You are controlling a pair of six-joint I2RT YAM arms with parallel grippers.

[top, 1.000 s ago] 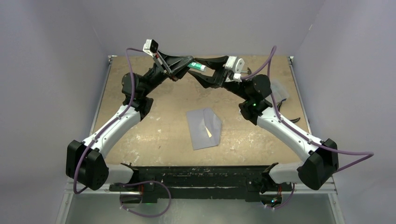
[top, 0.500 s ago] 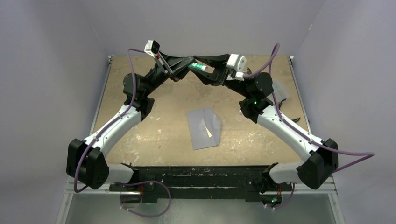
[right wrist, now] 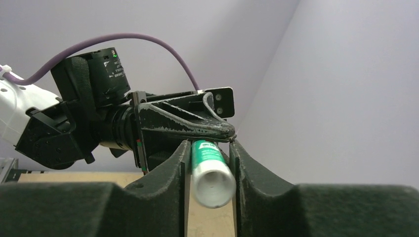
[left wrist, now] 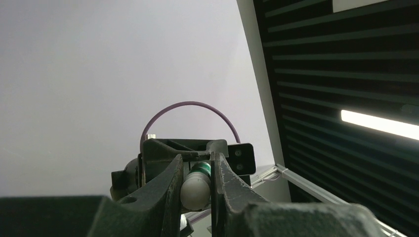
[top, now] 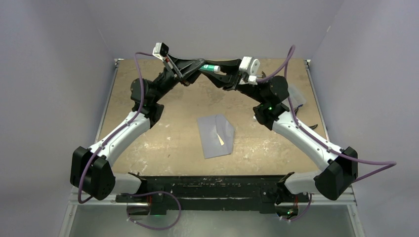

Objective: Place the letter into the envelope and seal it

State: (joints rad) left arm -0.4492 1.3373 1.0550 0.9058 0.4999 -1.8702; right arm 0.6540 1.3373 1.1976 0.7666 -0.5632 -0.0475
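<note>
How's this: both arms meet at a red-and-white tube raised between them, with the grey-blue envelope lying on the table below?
Not quite: the tube is green and white, not red, as the right wrist view shows. The rest stands: it is raised where you say, and the envelope lies on the table below.

A robotics lab test cell. A left arm [top: 116, 136] and a right arm [top: 306, 138] are bolted side by side to a black rail [top: 212, 185] at the edge of a scuffed board table [top: 163, 143], boxed in by bare lavender-grey walls [top: 49, 74] on three sides. Purple cables [left wrist: 190, 102] loop off the wrists, metal framing [top: 109, 98] edges the board, and overhead, from the left wrist, run black slats [left wrist: 346, 49] and a strip light [left wrist: 380, 124].
</note>
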